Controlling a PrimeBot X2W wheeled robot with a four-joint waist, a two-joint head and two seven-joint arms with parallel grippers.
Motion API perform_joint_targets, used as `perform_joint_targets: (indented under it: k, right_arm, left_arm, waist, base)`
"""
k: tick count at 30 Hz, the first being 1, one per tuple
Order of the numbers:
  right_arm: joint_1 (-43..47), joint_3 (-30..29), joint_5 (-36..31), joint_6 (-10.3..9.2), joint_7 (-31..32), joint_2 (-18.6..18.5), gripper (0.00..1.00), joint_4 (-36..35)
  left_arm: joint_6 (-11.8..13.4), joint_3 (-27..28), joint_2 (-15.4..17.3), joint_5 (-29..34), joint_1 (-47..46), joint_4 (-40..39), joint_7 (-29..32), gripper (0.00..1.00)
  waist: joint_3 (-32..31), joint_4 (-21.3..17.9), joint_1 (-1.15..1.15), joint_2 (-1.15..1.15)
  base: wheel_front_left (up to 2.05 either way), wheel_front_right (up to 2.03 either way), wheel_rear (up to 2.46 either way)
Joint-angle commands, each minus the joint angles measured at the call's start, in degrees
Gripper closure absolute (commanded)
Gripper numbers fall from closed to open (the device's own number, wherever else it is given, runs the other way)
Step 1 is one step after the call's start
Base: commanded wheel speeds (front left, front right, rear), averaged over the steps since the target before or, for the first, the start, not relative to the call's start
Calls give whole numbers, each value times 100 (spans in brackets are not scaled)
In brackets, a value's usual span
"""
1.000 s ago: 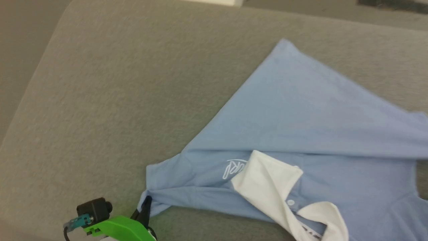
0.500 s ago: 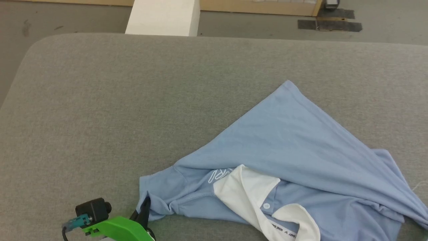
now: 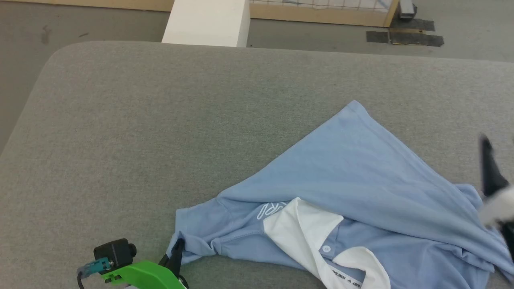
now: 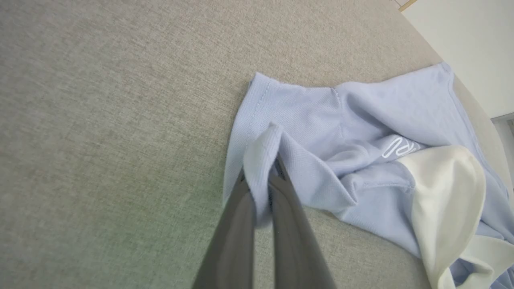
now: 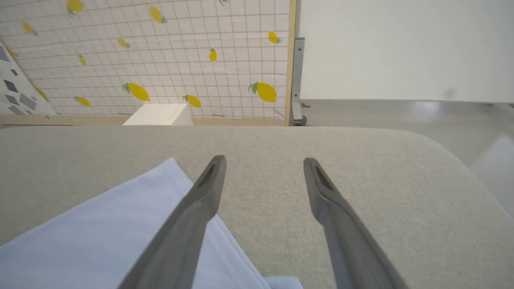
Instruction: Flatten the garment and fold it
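Head: you have the garment [image 3: 361,192] lying rumpled on the grey cushion [image 3: 160,120], right of centre
Left wrist: your left gripper [image 4: 261,172] clamped on a fold at its edge
Right wrist: your right gripper [image 5: 263,162] fingers wide apart, empty, above the cloth's border

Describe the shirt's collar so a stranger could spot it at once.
On the grey cushion lies a light blue shirt. Its collar is the flap folded open beside the white script logo, the only broad white patch on blue.
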Motion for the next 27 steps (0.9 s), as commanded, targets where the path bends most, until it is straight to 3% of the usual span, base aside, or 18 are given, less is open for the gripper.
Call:
perform_joint_targets:
  k: [1,5,11,19,27]
  right_arm:
    - [-244,232,85,-9,-208,-79,0,51]
    - [-1040,1296,257,-9,-769,-450,0,469]
    - [-2164,2285,472,-9,-454,-789,0,1670]
    - [-3193,2551,593,-9,862,-881,0,3108]
    - [-3643,2613,474,-9,2141,-906,0,3734]
  left_arm:
    - [-23,-11,36,-31,-26,4,3,100]
    - [-62,-76,-34,-45,-138,-14,-21,100]
    - [-123,-187,-129,-23,-347,74,-70,100]
    - [-277,-437,-342,19,-653,336,-193,100]
    - [-380,-554,-472,0,-791,575,-368,100]
  waist:
    - [45,58,0,0]
    - [255,240,0,0]
    - [645,625,0,0]
    - [1074,1136,0,0]
    - [1290,1318,0,0]
  base:
    - [0,0,0]
    - [0,0,0]
    - [0,0,0]
    - [0,0,0]
    - [0,0,0]
